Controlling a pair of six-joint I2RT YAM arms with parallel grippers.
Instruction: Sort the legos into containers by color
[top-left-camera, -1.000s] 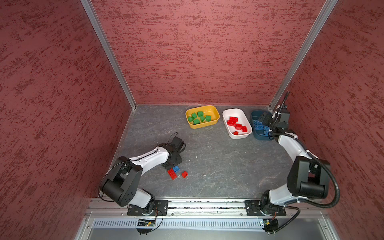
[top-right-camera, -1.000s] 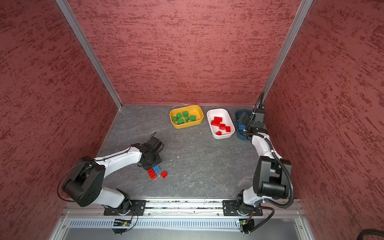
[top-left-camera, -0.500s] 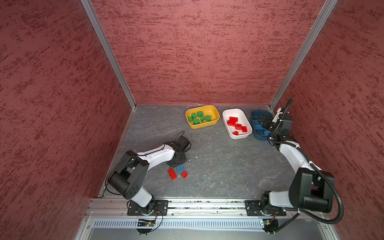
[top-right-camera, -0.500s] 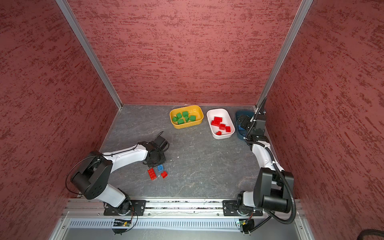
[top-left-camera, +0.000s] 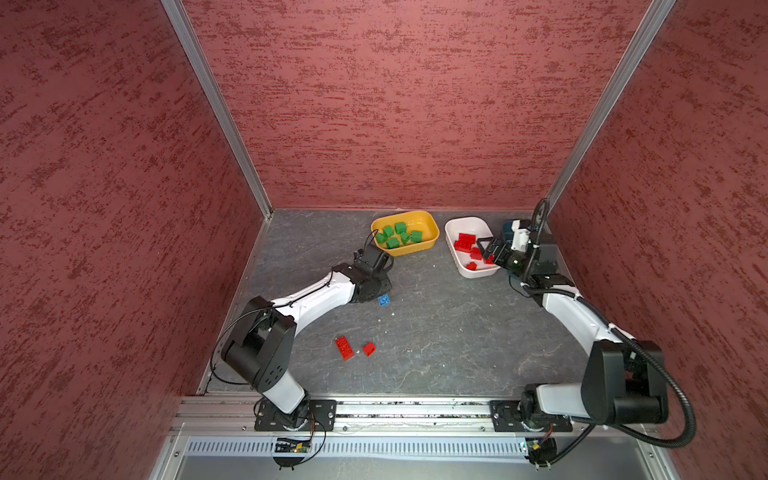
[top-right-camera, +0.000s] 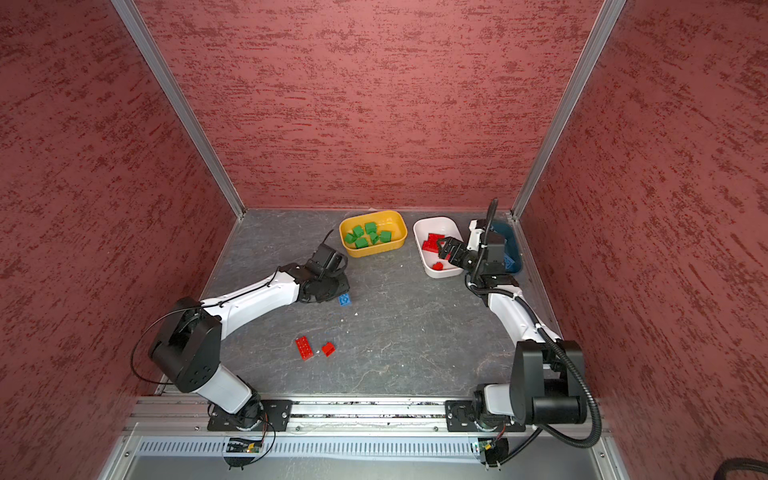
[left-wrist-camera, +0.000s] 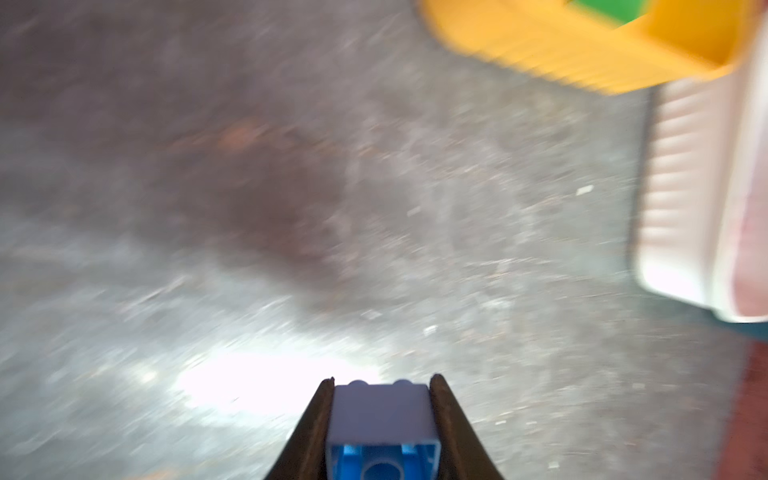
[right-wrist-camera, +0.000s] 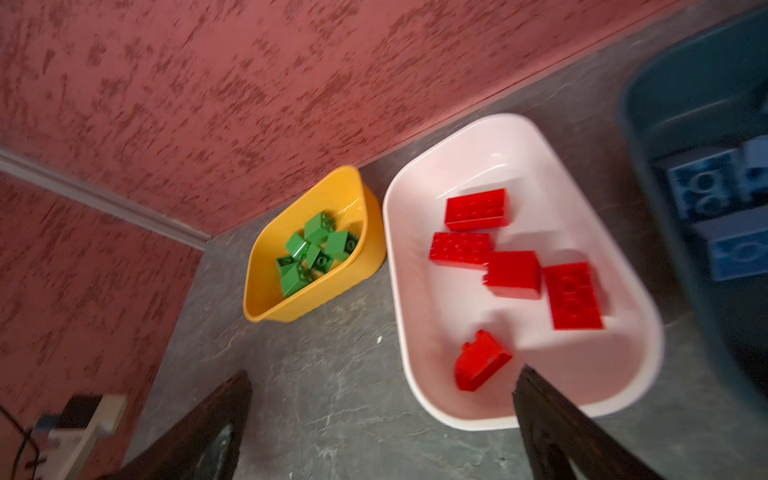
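My left hand (left-wrist-camera: 382, 379) grips a blue brick (left-wrist-camera: 382, 415) low over the bench (top-left-camera: 436, 332). I should lift it clear of rims and release only inside the teal tub (right-wrist-camera: 685, 83), among its blue bricks (right-wrist-camera: 702, 187). My right hand (right-wrist-camera: 384, 376) hangs open by the white tub (top-left-camera: 465, 225) of red bricks (right-wrist-camera: 478, 208); the yellow tub (top-left-camera: 415, 250) holds green bricks (top-left-camera: 400, 227).

- The table (top-left-camera: 436, 332) was a grey, stone-patterned slab, boxed in by red walls (top-left-camera: 395, 104) on three sides.
- Along its back edge three tubs stood in a row: a yellow tub (top-left-camera: 415, 249), a white tub (top-left-camera: 478, 272) just beside it, and a teal tub (top-right-camera: 512, 249) in the right corner.
- Nearer the front, left of the middle, a long red brick (top-left-camera: 344, 347) and a small red brick (top-left-camera: 369, 349) lay close together, not touching.
- A blue brick (top-left-camera: 384, 300) sat low, left of the middle; it seemed clear of the slab, though the top views left that unsure.
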